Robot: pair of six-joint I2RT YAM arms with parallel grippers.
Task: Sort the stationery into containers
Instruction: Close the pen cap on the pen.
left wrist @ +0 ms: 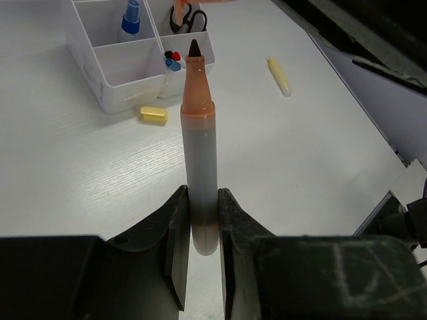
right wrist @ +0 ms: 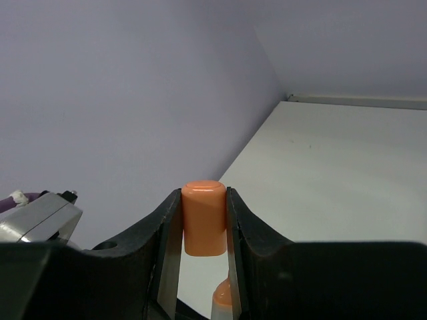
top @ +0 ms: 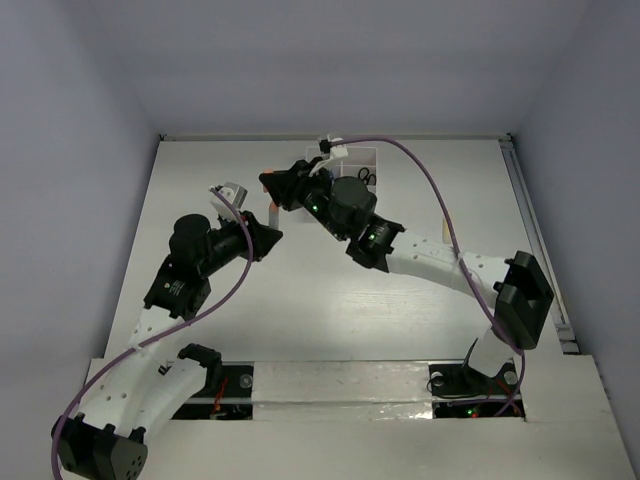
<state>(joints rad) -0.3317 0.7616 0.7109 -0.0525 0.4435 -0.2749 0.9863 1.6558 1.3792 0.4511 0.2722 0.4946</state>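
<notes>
While the left gripper (left wrist: pixel 201 203) clamps the tail of the grey, orange-necked marker pen (left wrist: pixel 199 133) short of the white plastic compartment tray (left wrist: pixel 120 100), the right gripper (right wrist: pixel 203 200) pinches the orange plastic cap (right wrist: pixel 203 220) just beyond the tip, on the pen's long axis.

You had in front of you a white table (top: pixel 330 310) with a faintly grained top, pale lilac walls (top: pixel 330 60) rising from the table's far, left and right edges, and a slim grey rail (top: pixel 533 225) running along the table's right edge.
</notes>
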